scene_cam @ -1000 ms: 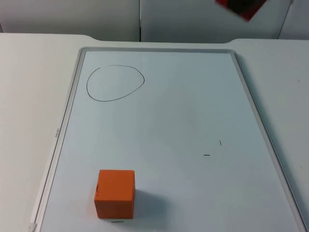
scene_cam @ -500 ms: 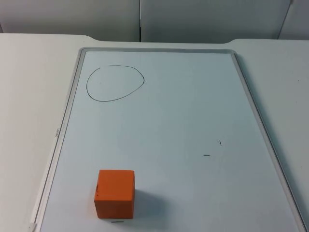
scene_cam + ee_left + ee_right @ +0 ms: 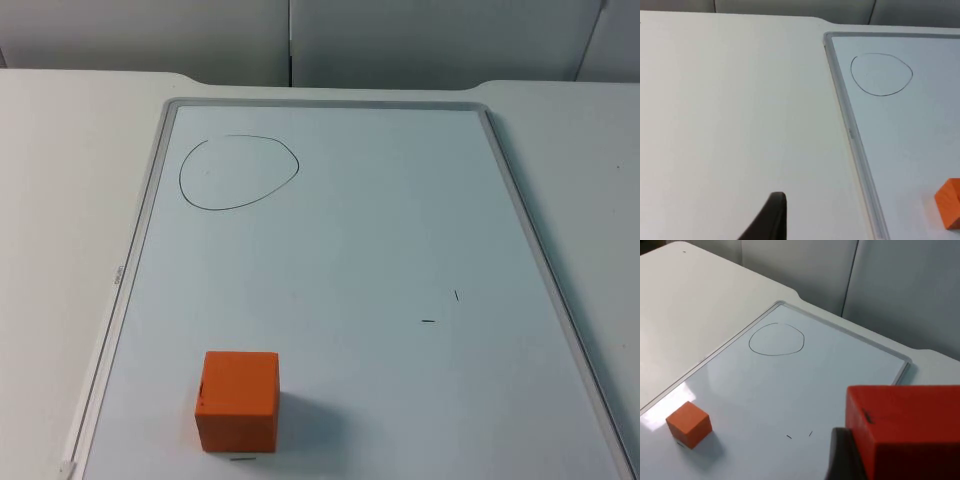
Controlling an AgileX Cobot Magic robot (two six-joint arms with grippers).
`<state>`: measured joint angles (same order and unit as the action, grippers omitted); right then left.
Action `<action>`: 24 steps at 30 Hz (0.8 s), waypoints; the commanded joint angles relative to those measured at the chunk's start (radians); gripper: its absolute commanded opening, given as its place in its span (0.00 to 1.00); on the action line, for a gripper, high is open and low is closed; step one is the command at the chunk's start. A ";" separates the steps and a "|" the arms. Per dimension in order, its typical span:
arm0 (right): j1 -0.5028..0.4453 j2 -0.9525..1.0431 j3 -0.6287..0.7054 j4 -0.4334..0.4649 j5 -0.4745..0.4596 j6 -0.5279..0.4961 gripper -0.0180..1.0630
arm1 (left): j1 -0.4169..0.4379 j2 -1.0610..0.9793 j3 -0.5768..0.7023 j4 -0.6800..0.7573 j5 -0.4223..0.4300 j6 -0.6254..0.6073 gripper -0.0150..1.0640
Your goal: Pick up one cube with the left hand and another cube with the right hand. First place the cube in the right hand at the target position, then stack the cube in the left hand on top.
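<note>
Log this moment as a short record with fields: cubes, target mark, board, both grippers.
cube on board: orange cube resting on the whiteboard's near left part, untouched
cube in grasp: red cube held by the right gripper, high above the board
target mark: hand-drawn black oval outline at the board's far left, nothing inside it
board: white, grey-framed whiteboard lying flat on the white table
left gripper: left gripper over bare table, left of the board, waiting
</note>
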<state>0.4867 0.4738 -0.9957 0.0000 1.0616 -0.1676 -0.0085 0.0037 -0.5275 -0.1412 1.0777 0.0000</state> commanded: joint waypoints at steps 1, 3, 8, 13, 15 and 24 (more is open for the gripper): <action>-0.002 -0.007 0.004 0.007 -0.014 0.007 0.01 | 0.002 -0.004 -0.019 -0.035 -0.029 0.000 0.98; -0.002 -0.007 0.004 0.000 -0.018 0.007 0.01 | 0.002 -0.004 -0.030 -0.065 -0.041 0.024 0.98; -0.002 -0.007 0.005 0.000 -0.028 0.007 0.01 | 0.002 0.083 -0.067 -0.266 -0.126 0.182 0.98; -0.002 -0.007 0.005 0.000 -0.042 0.005 0.01 | 0.002 0.244 -0.108 -0.344 -0.178 0.298 0.98; -0.002 -0.007 0.005 0.000 -0.042 0.003 0.01 | 0.002 0.346 -0.139 -0.344 -0.217 0.323 0.98; -0.002 -0.007 0.005 0.000 -0.059 -0.023 0.01 | 0.002 0.766 -0.303 -0.510 -0.257 0.531 0.98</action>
<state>0.4867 0.4738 -0.9943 0.0000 1.0313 -0.1763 -0.0085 0.7156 -0.8083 -0.6244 0.8279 0.5088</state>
